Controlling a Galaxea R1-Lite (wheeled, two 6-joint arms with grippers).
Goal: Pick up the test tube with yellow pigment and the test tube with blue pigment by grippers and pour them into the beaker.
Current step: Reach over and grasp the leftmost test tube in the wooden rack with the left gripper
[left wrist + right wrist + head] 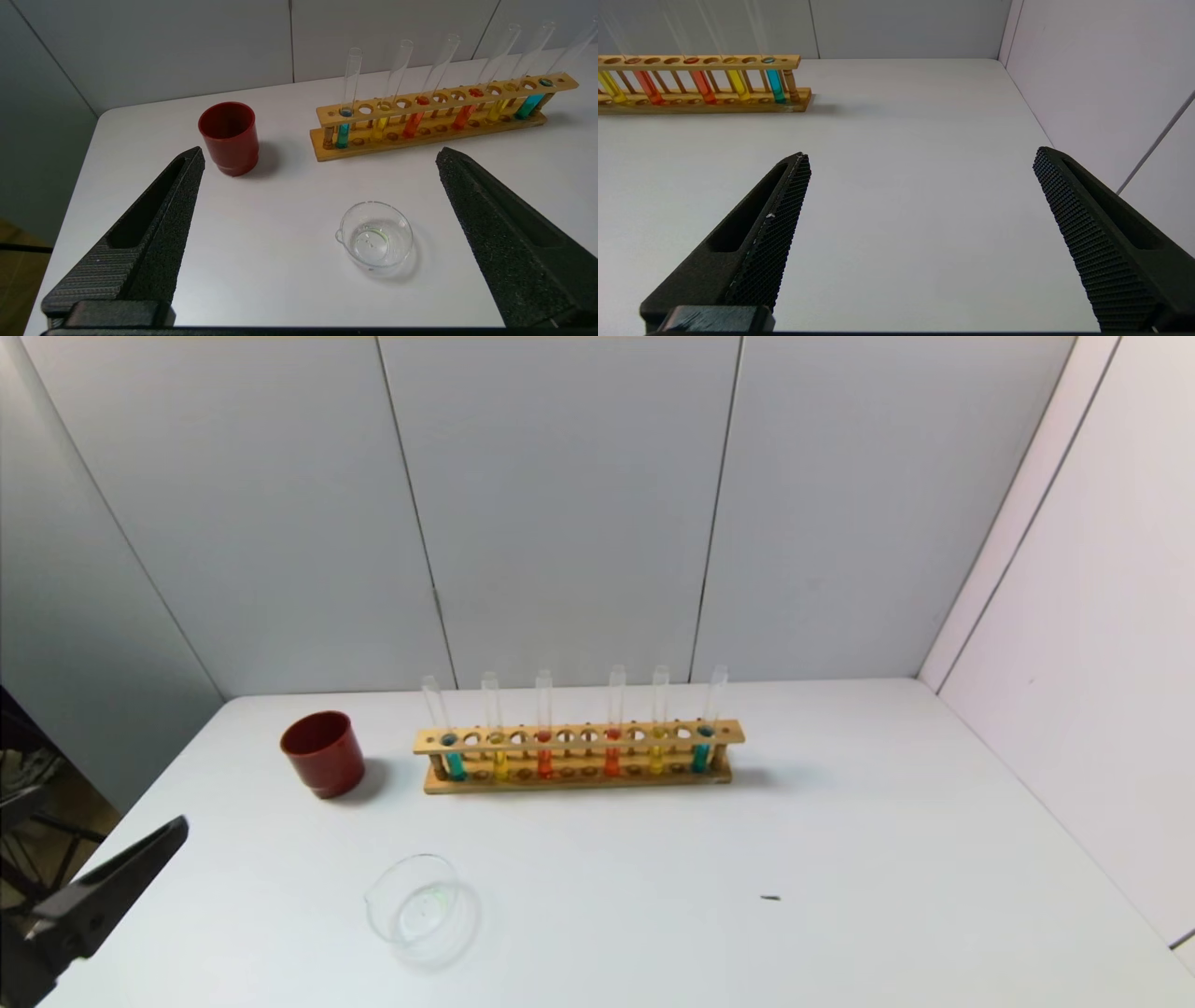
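A wooden rack (579, 782) at mid-table holds upright glass tubes. A test tube with blue pigment (455, 763) stands at its left end and another (700, 756) at its right end. A test tube with yellow pigment (500, 763) stands beside the left blue one, and another (656, 758) beside the right blue one. The clear beaker (422, 907) sits in front of the rack, with only a faint greenish trace at its bottom (376, 235). My left gripper (321, 151) is open and empty at the table's near left, short of the beaker. My right gripper (920, 153) is open over bare table, right of the rack.
A dark red cup (323, 753) stands left of the rack. Two tubes with orange-red liquid (544, 761) (611, 761) fill the rack's middle. Grey panels wall in the back and right. A small dark speck (770, 898) lies on the white table (887, 859).
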